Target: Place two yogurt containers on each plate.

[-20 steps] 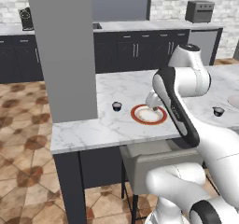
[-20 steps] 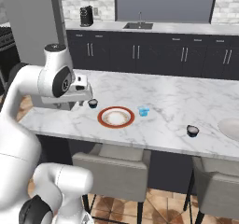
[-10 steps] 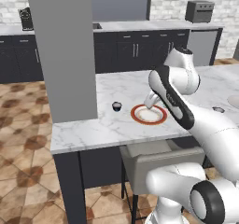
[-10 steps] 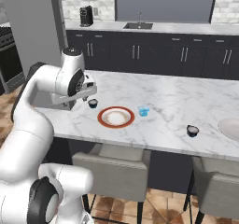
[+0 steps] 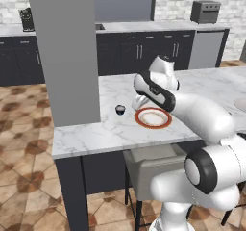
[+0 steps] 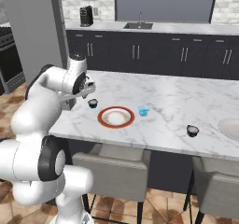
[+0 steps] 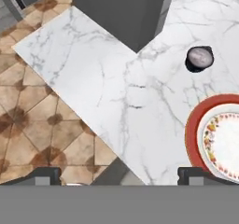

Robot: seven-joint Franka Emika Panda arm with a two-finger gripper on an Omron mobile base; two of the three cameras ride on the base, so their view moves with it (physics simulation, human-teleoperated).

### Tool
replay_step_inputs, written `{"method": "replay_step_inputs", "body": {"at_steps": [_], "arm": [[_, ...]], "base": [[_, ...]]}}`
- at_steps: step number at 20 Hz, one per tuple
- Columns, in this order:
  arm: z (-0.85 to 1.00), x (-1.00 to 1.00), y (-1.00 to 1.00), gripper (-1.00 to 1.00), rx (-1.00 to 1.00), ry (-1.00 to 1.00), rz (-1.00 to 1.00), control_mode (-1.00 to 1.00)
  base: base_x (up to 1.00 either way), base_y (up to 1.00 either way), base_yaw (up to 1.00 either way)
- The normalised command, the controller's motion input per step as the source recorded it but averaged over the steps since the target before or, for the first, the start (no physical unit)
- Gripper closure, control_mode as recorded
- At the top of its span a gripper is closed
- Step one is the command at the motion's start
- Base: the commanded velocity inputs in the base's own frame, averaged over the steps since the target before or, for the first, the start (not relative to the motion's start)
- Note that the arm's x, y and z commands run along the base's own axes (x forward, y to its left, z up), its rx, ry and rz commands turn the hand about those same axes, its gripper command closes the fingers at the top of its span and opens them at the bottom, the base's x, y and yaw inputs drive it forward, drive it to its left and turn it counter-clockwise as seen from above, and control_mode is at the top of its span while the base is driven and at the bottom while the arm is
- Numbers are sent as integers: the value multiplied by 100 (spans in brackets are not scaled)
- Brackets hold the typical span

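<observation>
A dark yogurt container (image 5: 120, 109) (image 6: 93, 103) (image 7: 200, 58) with a pale top stands on the marble counter just left of the red-rimmed plate (image 5: 153, 117) (image 6: 115, 117) (image 7: 192, 130), which holds no containers. My gripper (image 5: 141, 101) (image 7: 119, 176) hovers above the counter between the two, open, with nothing between its fingertips (image 7: 44, 175). A light blue yogurt container (image 6: 144, 111) sits right of that plate. Another dark container (image 6: 192, 130) stands near the pale plate (image 6: 231, 127) (image 5: 240, 104) at the far right.
A wide grey pillar (image 5: 67, 52) rises at the counter's left end, close behind the dark cup. The counter's front edge (image 7: 93, 120) drops to the tiled floor. Grey stools (image 6: 112, 167) stand below the counter. Dark cabinets line the back wall.
The hand has swung left from over the red-rimmed plate toward the dark cup by the pillar. Its jaws stay wide. No container has moved.
</observation>
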Motion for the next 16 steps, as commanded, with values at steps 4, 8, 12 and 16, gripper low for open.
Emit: {"method": "replay_step_inputs", "body": {"at_steps": [4,8,12,16], "arm": [[-46,73,2,-100,4,2,18,-100],[-43,76,0,-100,3,0,20,-100],[-14,59,8,-100,0,1,5,-100],[-13,60,15,-100,0,1,0,-100]], "base": [[0,0,0],[0,0,0],[0,0,0],[0,0,0]]}}
